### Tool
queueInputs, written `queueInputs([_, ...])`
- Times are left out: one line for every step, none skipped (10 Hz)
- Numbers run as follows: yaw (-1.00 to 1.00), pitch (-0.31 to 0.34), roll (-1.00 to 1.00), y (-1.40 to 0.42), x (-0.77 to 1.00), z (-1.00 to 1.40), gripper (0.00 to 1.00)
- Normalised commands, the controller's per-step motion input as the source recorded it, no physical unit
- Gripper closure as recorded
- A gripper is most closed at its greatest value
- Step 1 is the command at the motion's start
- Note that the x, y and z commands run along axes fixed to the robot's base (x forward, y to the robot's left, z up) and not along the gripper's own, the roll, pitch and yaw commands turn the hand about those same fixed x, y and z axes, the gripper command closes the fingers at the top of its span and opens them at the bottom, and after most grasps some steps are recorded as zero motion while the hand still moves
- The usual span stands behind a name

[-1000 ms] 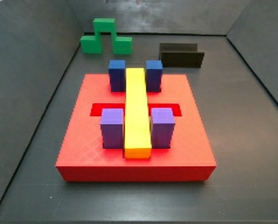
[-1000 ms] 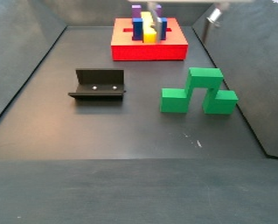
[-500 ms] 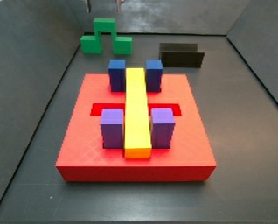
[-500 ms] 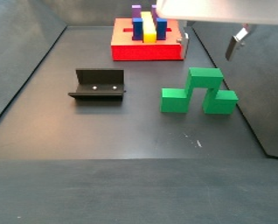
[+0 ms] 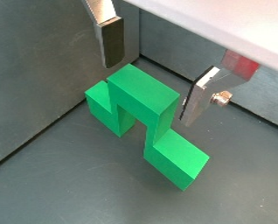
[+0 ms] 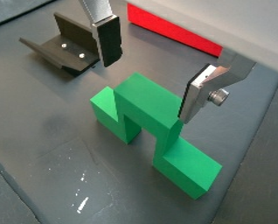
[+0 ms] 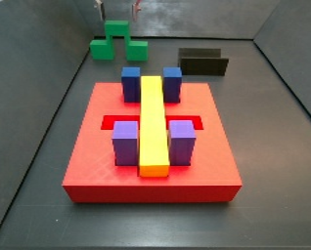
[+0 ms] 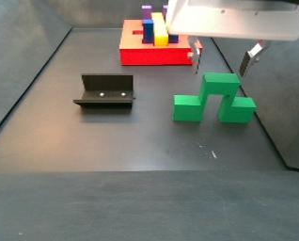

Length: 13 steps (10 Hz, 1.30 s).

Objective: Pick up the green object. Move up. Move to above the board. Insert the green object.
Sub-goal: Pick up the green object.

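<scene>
The gripper (image 8: 221, 55) has come down over the green object (image 8: 213, 99) near the table's edge, and in both wrist views the gripper (image 5: 156, 73) is spread wide, the tall middle cube (image 6: 146, 98) right below it.

The dark floor (image 8: 127, 141) carries the green object (image 8: 215, 98), the fixture (image 8: 105, 91) and the board (image 8: 160, 53). The gripper (image 8: 221, 58) hangs above the green object, fingers apart.

Gripper (image 8: 221, 55) hangs spread above green object (image 8: 215, 98), floor around it bare; fixture (image 8: 105, 91) well apart; board (image 8: 161, 53) beyond.
</scene>
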Motion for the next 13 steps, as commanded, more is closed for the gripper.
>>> queueInputs([0.00, 0.000, 0.00, 0.00, 0.02, -0.18, 0.00])
queueInputs([0.00, -0.006, 0.00, 0.00, 0.00, -0.21, 0.00])
queueInputs([0.00, -0.026, 0.00, 0.00, 0.00, -0.24, 0.00])
queueInputs([0.00, -0.027, 0.00, 0.00, 0.00, -0.25, 0.00])
queueInputs([0.00, -0.033, 0.00, 0.00, 0.00, -0.25, 0.00])
queueInputs([0.00, -0.034, 0.00, 0.00, 0.00, -0.27, 0.00])
queueInputs([0.00, -0.034, 0.00, 0.00, 0.00, -0.26, 0.00])
queueInputs([0.00, -0.036, 0.00, 0.00, 0.00, -0.26, 0.00])
queueInputs([0.00, -0.034, 0.00, 0.01, 0.00, -0.26, 0.00])
queueInputs([0.00, -0.030, 0.00, 0.03, 0.00, -0.23, 0.00])
queueInputs([0.00, -0.009, 0.00, 0.08, 0.00, -0.17, 0.00])
queueInputs([0.00, 0.000, 0.00, 0.05, 0.00, -0.11, 0.00])
queueInputs([0.00, 0.000, 0.00, 0.04, 0.00, -0.09, 0.00])
